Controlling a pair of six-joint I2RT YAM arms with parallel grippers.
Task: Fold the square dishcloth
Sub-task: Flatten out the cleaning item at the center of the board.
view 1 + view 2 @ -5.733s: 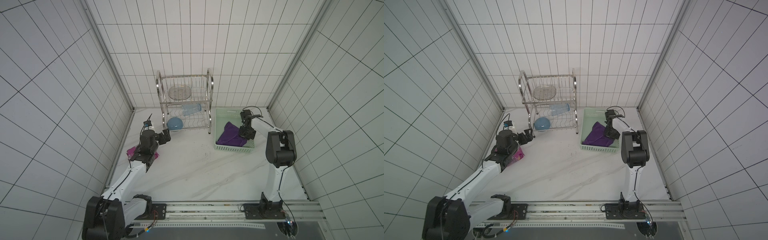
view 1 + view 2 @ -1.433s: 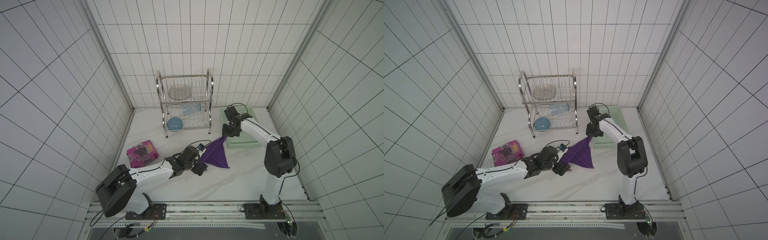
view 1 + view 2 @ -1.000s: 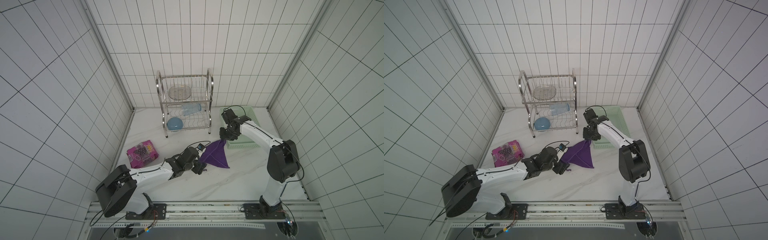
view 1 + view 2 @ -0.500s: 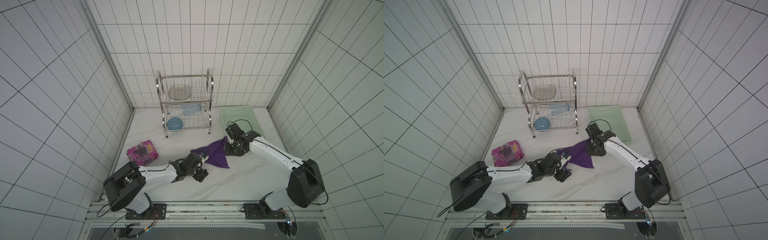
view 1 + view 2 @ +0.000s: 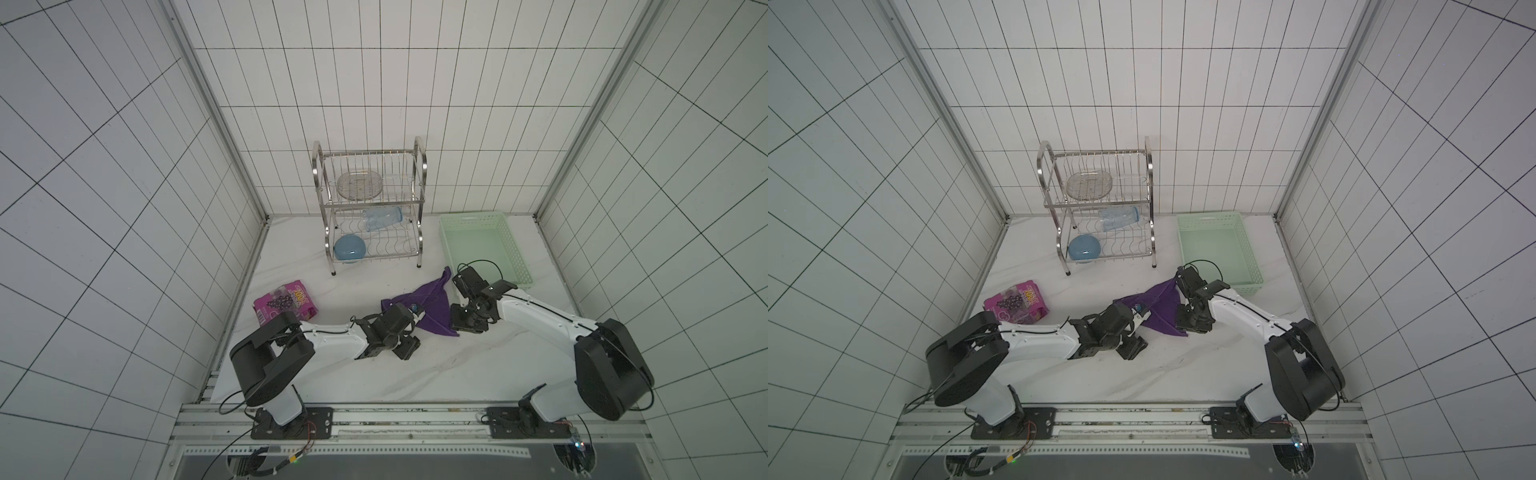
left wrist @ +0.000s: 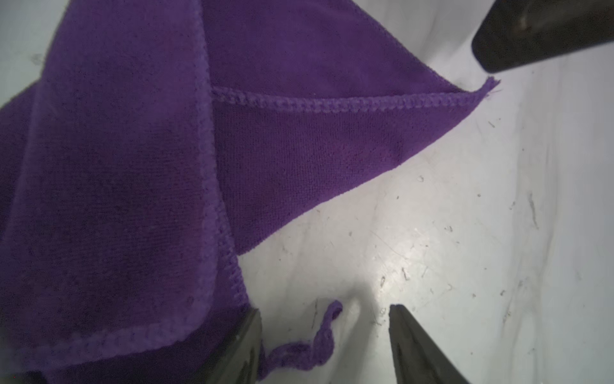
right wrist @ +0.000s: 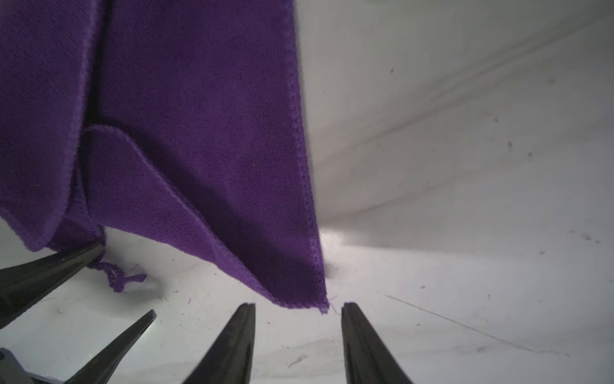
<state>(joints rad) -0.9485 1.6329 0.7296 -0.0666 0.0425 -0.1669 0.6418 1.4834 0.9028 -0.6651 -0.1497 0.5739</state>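
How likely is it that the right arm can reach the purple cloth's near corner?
Likely yes. The right arm's fingers stand open just short of the corner of the cloth, with only bare table between. The left fingers are aside, by the loop.

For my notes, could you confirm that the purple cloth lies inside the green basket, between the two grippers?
No: the cloth lies on the table, outside the basket, between the left gripper and the right gripper; both top views show it.
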